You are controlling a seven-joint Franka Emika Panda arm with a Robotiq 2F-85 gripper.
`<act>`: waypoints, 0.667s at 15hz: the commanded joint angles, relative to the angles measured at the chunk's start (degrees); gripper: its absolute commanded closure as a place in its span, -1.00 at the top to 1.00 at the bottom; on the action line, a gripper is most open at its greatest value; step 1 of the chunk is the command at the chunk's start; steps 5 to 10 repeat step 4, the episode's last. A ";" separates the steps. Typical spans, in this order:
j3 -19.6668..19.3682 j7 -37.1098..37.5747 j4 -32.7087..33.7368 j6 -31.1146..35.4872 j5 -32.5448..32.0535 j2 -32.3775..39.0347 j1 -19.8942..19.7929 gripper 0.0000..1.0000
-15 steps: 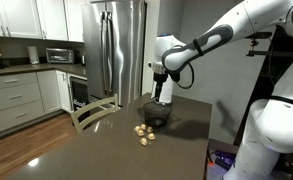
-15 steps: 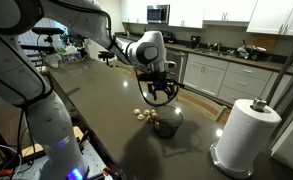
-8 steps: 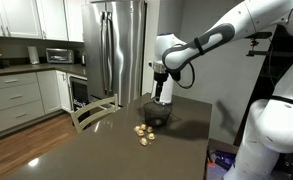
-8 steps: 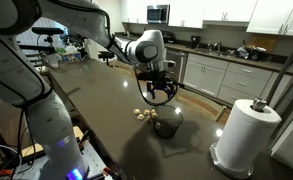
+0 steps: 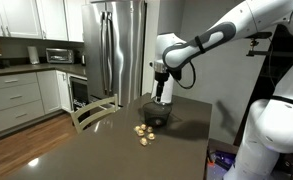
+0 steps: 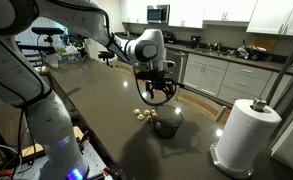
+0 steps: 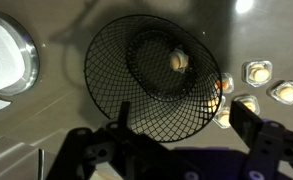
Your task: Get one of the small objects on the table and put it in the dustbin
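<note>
A small black mesh dustbin stands on the dark table; it also shows in both exterior views. One small pale object lies inside it. Several small yellowish objects lie on the table beside the bin, seen also in the exterior views. My gripper hovers straight above the bin, open and empty, its two fingers spread wide apart.
A paper towel roll stands on a round metal base near the bin. A wooden chair sits at the table edge. Kitchen cabinets and a steel fridge stand behind.
</note>
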 commanded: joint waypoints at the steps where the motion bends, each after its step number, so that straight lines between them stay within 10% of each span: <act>1: -0.06 -2.25 -0.12 -1.54 1.58 -1.23 0.05 1.00; 10: 0.37 -0.09 0.07 -0.40 0.16 -0.20 -0.37 1.00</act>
